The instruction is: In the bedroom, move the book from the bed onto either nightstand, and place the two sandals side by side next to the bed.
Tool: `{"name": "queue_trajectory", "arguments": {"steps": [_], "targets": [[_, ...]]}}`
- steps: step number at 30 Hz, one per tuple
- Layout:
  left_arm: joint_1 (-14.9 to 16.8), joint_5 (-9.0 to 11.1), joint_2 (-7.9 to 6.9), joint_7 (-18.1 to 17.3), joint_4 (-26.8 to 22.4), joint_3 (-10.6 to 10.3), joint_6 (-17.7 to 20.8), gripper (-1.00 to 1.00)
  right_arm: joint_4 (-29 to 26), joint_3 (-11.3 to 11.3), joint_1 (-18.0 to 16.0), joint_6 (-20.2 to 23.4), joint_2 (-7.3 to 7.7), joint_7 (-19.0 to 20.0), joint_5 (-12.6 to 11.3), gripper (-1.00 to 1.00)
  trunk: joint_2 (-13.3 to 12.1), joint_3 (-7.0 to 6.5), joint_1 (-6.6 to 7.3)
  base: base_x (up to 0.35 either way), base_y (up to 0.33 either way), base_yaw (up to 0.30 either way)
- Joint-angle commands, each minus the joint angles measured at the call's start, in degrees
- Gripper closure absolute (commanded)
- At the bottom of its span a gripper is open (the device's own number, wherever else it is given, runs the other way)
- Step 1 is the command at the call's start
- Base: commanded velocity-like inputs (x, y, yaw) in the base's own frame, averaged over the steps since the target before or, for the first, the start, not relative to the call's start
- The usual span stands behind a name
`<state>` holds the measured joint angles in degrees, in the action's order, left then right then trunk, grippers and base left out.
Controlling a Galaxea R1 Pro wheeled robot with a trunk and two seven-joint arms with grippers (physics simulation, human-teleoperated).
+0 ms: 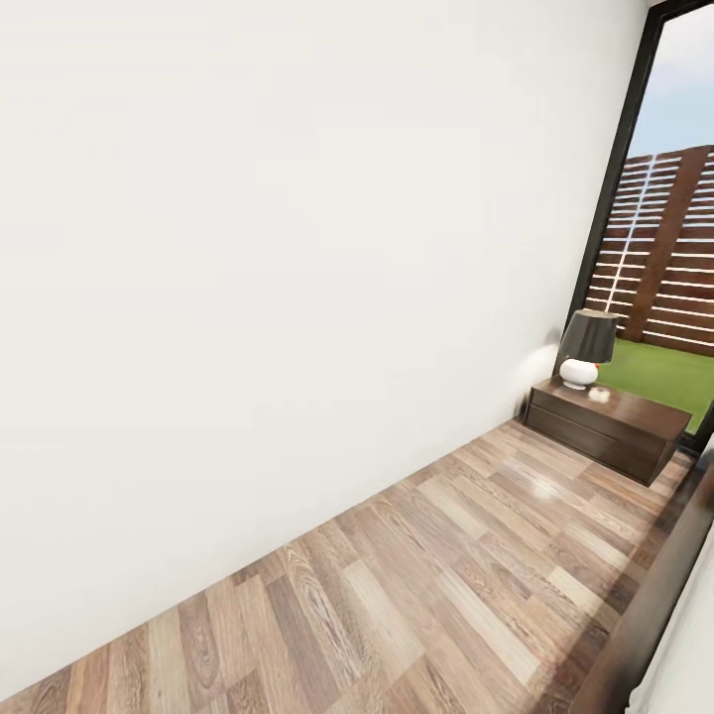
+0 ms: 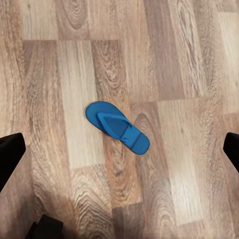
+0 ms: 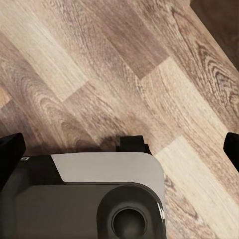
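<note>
One bright blue sandal [image 2: 117, 126] lies flat on the wood-plank floor [image 2: 174, 74], seen from above in the left wrist view. My left gripper [image 2: 119, 152] hangs over it, open, with its dark fingertips [image 2: 10, 155] wide apart and well above the sandal. Over bare floor [image 3: 99, 59] my right gripper [image 3: 119, 149] is open too, holding nothing. A dark brown edge of the bed [image 1: 645, 615] runs along the lower right corner of the head view. The book and the second sandal are out of view.
A plain white wall [image 1: 248, 248] stands close ahead on the left. A long low dark brown nightstand [image 1: 605, 426] with a black-shaded lamp [image 1: 585, 347] sits by the tall dark-framed window [image 1: 674, 198]. My own grey base [image 3: 89, 194] shows under the right arm.
</note>
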<state>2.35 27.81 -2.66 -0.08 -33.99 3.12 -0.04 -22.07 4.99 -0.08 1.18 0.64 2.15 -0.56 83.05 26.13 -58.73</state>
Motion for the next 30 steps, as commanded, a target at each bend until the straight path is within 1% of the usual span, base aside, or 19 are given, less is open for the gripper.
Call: {"name": "queue_trajectory", "arguments": {"steps": [1,5,7,8,9,10,11,12,13,14,15,17,19,21,23,24,25,28,30], "targets": [[0.02,0.51,-0.03,-0.01,-0.07,-0.04,-0.05,-1.00,-0.08,0.29,-0.01,0.11,-0.03,0.22,-0.06,-1.00,0.03,0.06,0.00,0.000,0.000,0.000],[0.16,-0.94,-1.06,0.04,-1.02,-0.20,-0.30,-1.00,-0.08,0.29,-0.01,0.10,-0.03,0.22,-0.04,-1.00,0.03,0.06,0.00,0.000,0.000,0.000],[1.00,-5.91,-2.86,0.06,-2.58,-0.51,-0.36,-1.00,-0.08,0.29,-0.01,0.12,-0.03,0.22,-0.05,-1.00,0.03,0.06,0.00,0.000,0.000,0.000],[2.03,-12.70,-3.95,0.05,-3.99,-0.68,-0.23,-1.00,-0.08,0.29,-0.01,0.10,-0.03,0.22,-0.04,-1.00,0.03,0.06,0.00,0.000,0.000,0.000],[2.78,-18.21,-4.34,0.03,-4.73,-0.77,-0.11,-1.00,-0.08,0.29,-0.01,0.08,-0.03,0.22,-0.02,-1.00,0.03,0.06,0.00,0.000,0.000,0.000],[3.11,-21.14,-4.47,0.02,-5.02,-0.80,-0.03,-1.00,-0.08,0.29,-0.01,0.09,-0.03,0.22,-0.01,-1.00,0.03,0.06,0.00,0.000,0.000,0.000],[3.78,-30.42,-4.61,0.01,-5.58,-0.86,0.40,-1.00,-0.08,0.29,-0.01,0.10,-0.03,0.22,-0.03,-1.00,0.03,0.06,0.00,0.000,0.000,0.000],[3.93,-33.55,-4.58,0.01,-5.70,-0.87,0.66,-1.00,-0.08,0.29,-0.01,0.10,-0.03,0.22,-0.02,-1.00,0.03,0.06,0.00,0.000,0.000,0.000],[4.17,-39.63,-4.39,0.00,-5.87,-0.89,1.34,-1.00,-0.08,0.29,-0.01,0.10,-0.03,0.22,-0.02,-1.00,0.03,0.06,0.00,0.000,0.000,0.000],[4.38,-48.16,-3.82,-0.21,-6.06,-0.90,2.64,-1.00,-0.08,0.29,-0.01,0.12,-0.03,0.22,0.00,-1.00,0.03,0.06,0.00,0.000,0.000,0.000],[4.42,-50.72,-3.61,-0.45,-6.10,-0.91,3.03,-1.00,-0.08,0.29,-0.01,0.12,-0.03,0.22,0.00,-1.00,0.03,0.06,0.00,0.000,0.000,0.000],[4.57,-59.27,-2.98,-2.95,-6.21,-0.93,4.03,-1.00,-0.08,0.29,-0.01,0.09,-0.03,0.22,0.00,-1.00,0.03,0.06,0.00,0.000,0.000,0.000],[4.98,-66.18,-2.66,-8.87,-6.37,-0.98,4.44,-1.00,-0.08,0.29,-0.01,0.08,-0.03,0.22,0.02,-1.00,0.03,0.06,0.00,0.000,0.000,0.000],[5.32,-69.40,-2.58,-13.02,-6.77,-0.99,4.53,-1.00,-0.08,0.29,-0.01,0.07,-0.03,0.22,0.02,-1.00,0.03,0.06,0.00,0.000,0.000,0.000],[6.56,-74.70,-2.58,-22.83,-8.32,-0.95,4.62,-1.00,-0.08,0.29,-0.01,0.07,-0.03,0.22,0.01,-1.00,0.03,0.06,0.00,0.000,0.000,0.000],[7.42,-76.30,-2.64,-28.00,-8.94,-0.94,4.58,-1.00,-0.08,0.29,-0.01,0.08,-0.03,0.22,0.00,-1.00,0.03,0.06,0.00,0.000,0.000,0.000],[8.25,-77.32,-2.73,-32.58,-9.35,-0.93,4.53,-1.00,-0.08,0.29,-0.01,0.10,-0.03,0.22,-0.02,-1.00,0.03,0.06,0.00,0.000,0.000,0.000],[9.92,-78.66,-2.84,-40.25,-9.98,-0.87,4.53,-1.00,-0.08,0.29,-0.01,0.09,-0.03,0.22,-0.02,-1.00,0.03,0.06,0.00,0.000,0.000,0.000],[10.33,-78.87,-2.86,-41.47,-10.10,-0.83,4.69,-1.00,-0.08,0.29,-0.01,0.10,-0.03,0.22,0.01,-1.00,0.03,0.06,0.00,0.000,0.000,0.000]]}}
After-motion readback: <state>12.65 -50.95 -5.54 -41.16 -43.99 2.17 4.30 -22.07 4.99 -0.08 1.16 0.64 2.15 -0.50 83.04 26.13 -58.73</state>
